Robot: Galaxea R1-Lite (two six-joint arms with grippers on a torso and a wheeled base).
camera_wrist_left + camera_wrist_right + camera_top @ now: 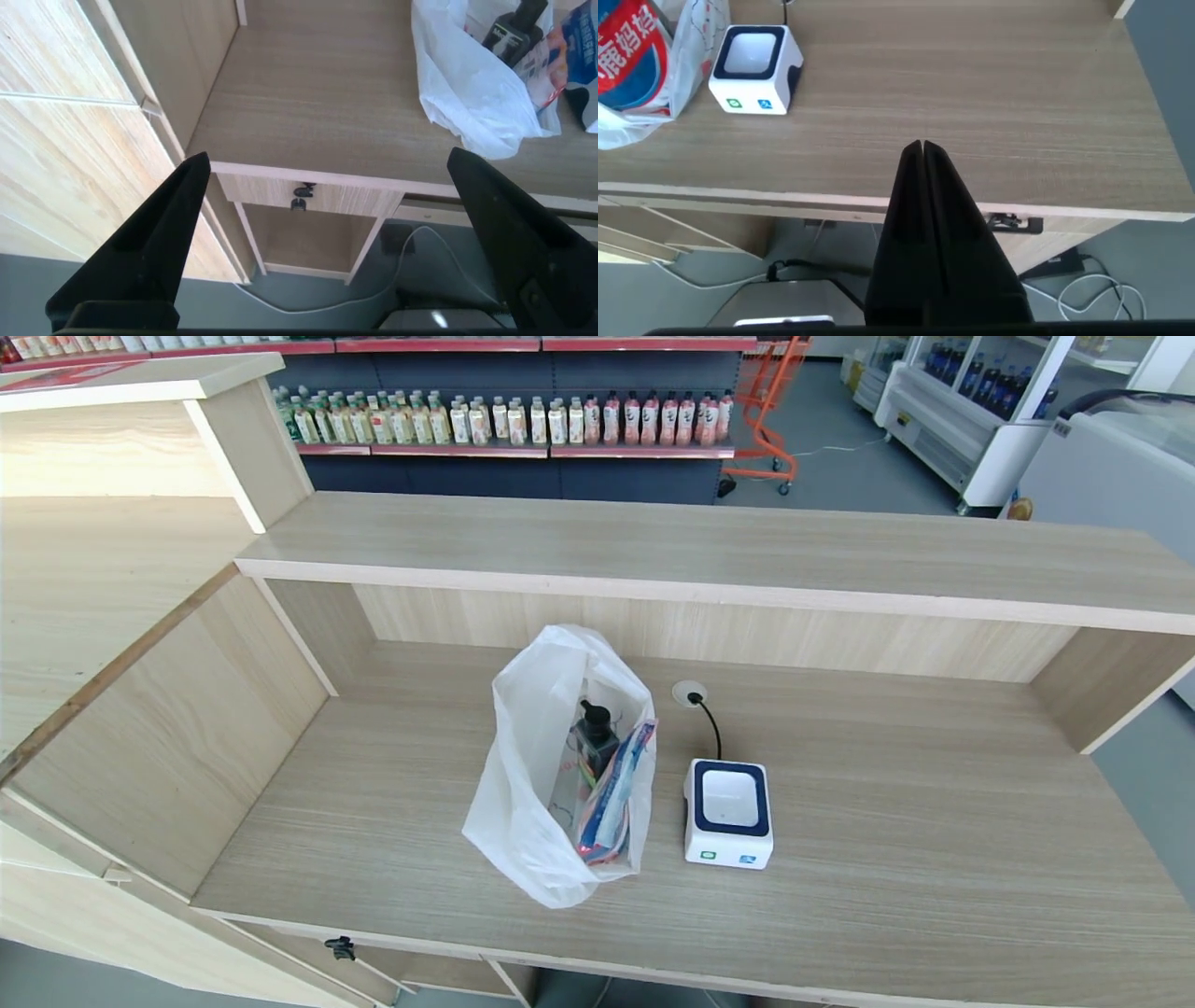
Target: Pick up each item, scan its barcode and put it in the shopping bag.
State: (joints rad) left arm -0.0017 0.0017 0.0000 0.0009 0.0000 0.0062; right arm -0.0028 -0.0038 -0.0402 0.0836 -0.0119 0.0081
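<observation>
We judge the task to be at or very near its end. The white shopping bag (546,784) stands open on the wooden counter (887,803), just beside the scanner (728,812) and on its left. Inside the bag we see a dark pump bottle (595,733) standing upright and a blue-and-red packet (616,793) leaning against the bag's wall nearest the scanner. Both items we can make out are thus bagged, and whether each was scanned we cannot tell. The left gripper (322,243) hangs in front of the counter's front edge with its jaws spread wide and nothing between them. The right gripper (922,154) is clenched on nothing, hanging before the counter edge to the right of the scanner.
</observation>
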